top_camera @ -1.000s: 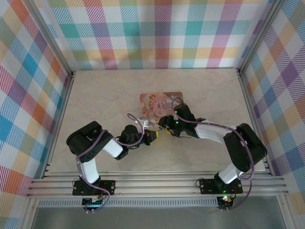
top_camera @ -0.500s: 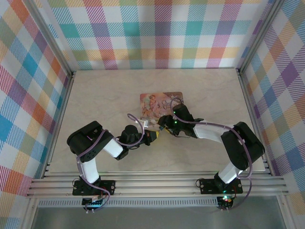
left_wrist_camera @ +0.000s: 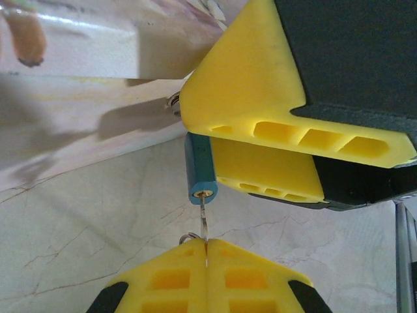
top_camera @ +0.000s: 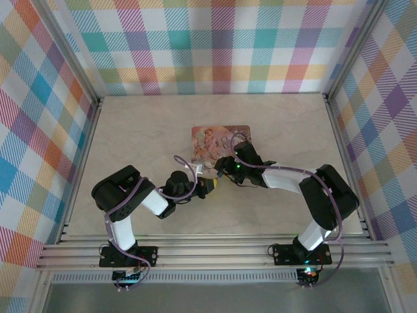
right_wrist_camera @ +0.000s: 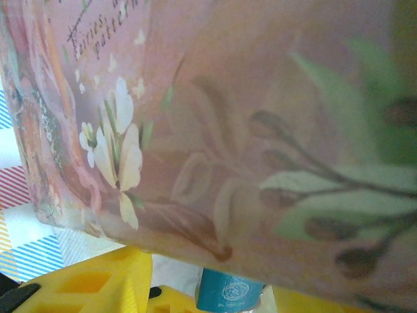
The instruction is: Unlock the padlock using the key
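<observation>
Teal padlock (left_wrist_camera: 199,166), brass keyhole (left_wrist_camera: 204,193) showing, sits on the key between right pincer's open fingers; left pincer (left_wrist_camera: 206,251) pinches key (left_wrist_camera: 204,222).

Pastel plaid on the walls (top_camera: 208,45): pink, teal, orange and lilac checks. The table (top_camera: 143,130) is cream, faintly marbled. The tin (right_wrist_camera: 260,130) is dusty pink with white blossoms and what look like blurred green leaves. Padlock (left_wrist_camera: 199,166) teal-blue, key (left_wrist_camera: 204,222) thin silver. Fingers (left_wrist_camera: 260,111) bright yellow, black behind; arms (top_camera: 287,177) white and black.
</observation>
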